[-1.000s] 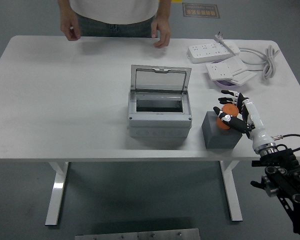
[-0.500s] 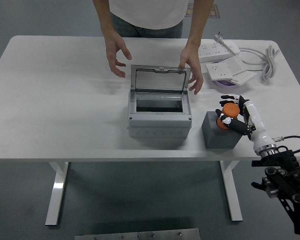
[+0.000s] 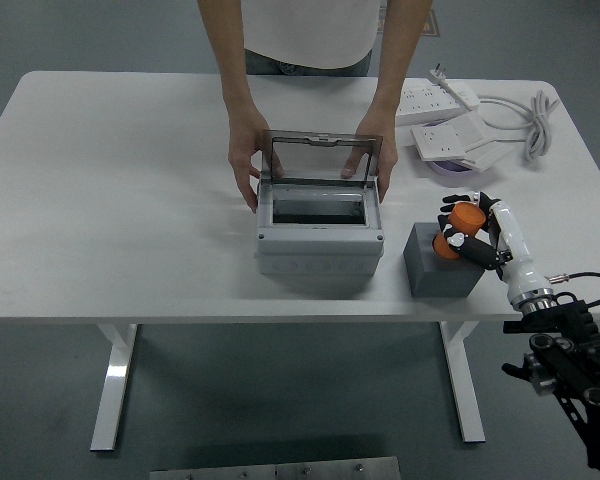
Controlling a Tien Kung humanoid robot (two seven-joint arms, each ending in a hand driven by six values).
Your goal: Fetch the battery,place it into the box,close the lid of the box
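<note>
An orange battery [image 3: 459, 228] sits in my right hand [image 3: 470, 228], whose fingers are curled around it, just above a dark grey block [image 3: 441, 266] at the table's front right. The grey box [image 3: 320, 224] stands in the middle of the table with its clear lid [image 3: 322, 161] raised. A person at the far side holds the box at both sides of the lid, with one hand [image 3: 246, 165] on the left and the other hand [image 3: 372, 160] on the right. My left arm is out of view.
Two white power strips [image 3: 427, 100] and a coiled cable [image 3: 537, 125] lie at the back right, with a purple-rimmed round object [image 3: 450, 168] beside them. The table's near edge [image 3: 180, 318] runs just in front of the box and block.
The person leaned in from the far edge and brought both hands down onto the sides of the box. My right hand with the battery stayed in place.
</note>
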